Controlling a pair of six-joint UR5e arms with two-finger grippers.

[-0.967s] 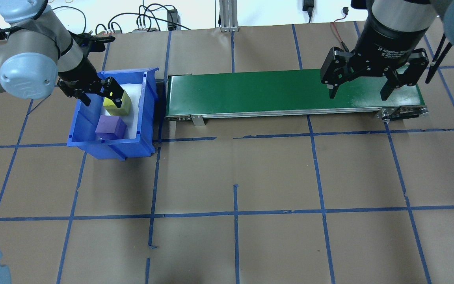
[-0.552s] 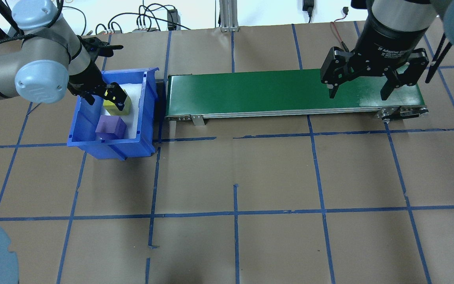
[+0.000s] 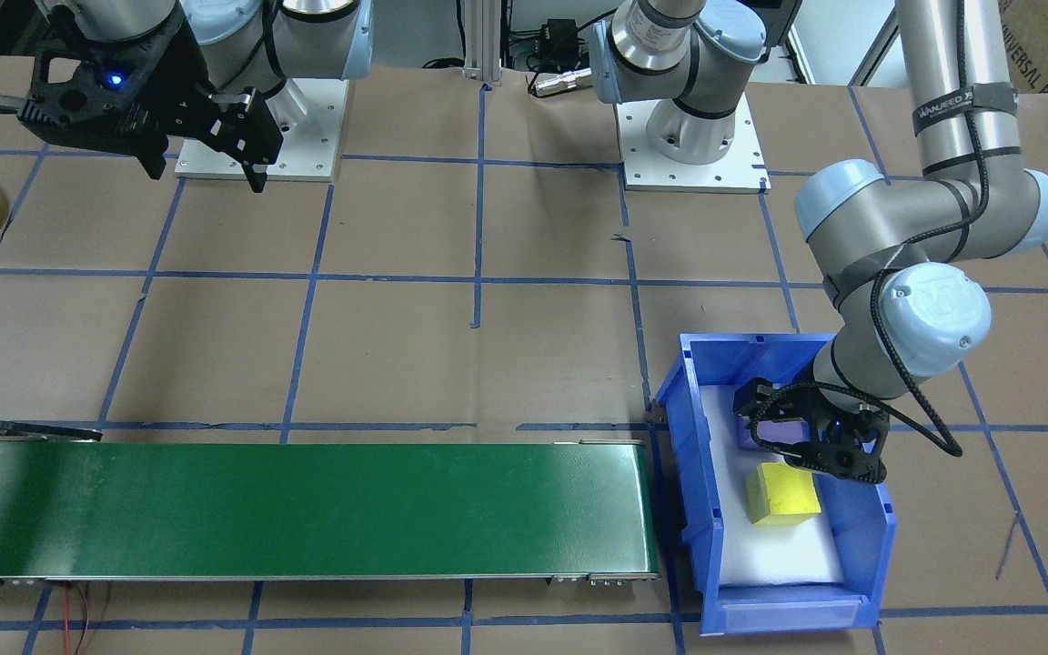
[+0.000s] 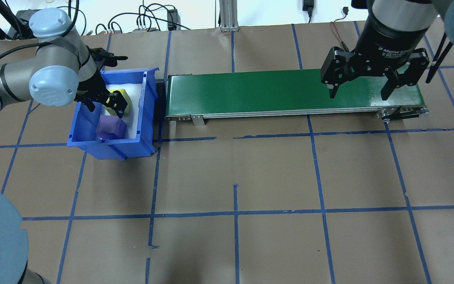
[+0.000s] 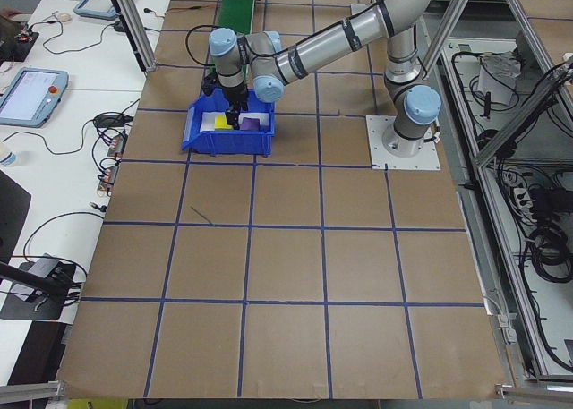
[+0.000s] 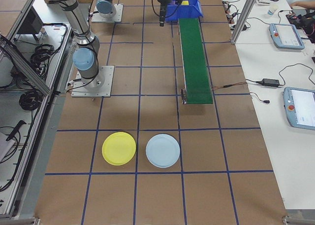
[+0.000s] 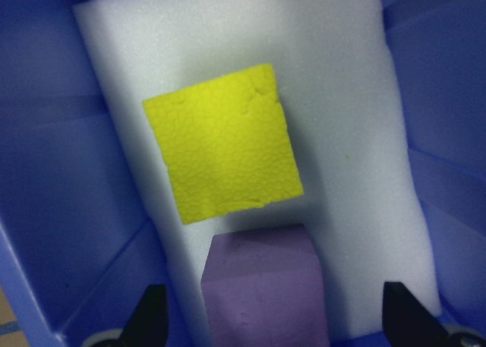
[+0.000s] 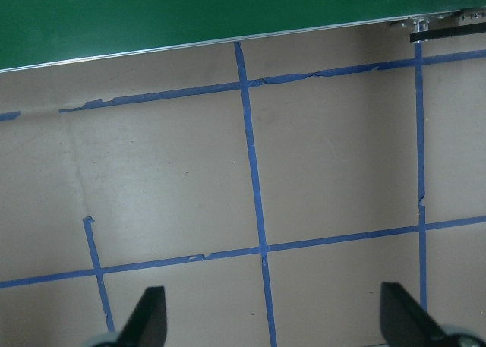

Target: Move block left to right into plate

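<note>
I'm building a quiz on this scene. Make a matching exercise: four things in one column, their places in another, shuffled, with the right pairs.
Things:
1. yellow cube
2. yellow plate
3. right tool
4. purple cube

Places:
A. above bare table beside the green conveyor
B. on the table beside a pale blue plate
C. in the blue bin, farther from the robot
D. in the bin, nearer the robot

Pairs: 1-C, 2-B, 3-A, 4-D

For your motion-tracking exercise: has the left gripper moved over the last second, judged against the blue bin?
Yes. The left gripper has shifted rightward and deeper into the blue bin, now over the purple cube.

yellow block (image 7: 224, 143) on white foam (image 7: 334, 111) | purple block (image 7: 266, 286) close by | hand (image 7: 273, 320) spread
</note>
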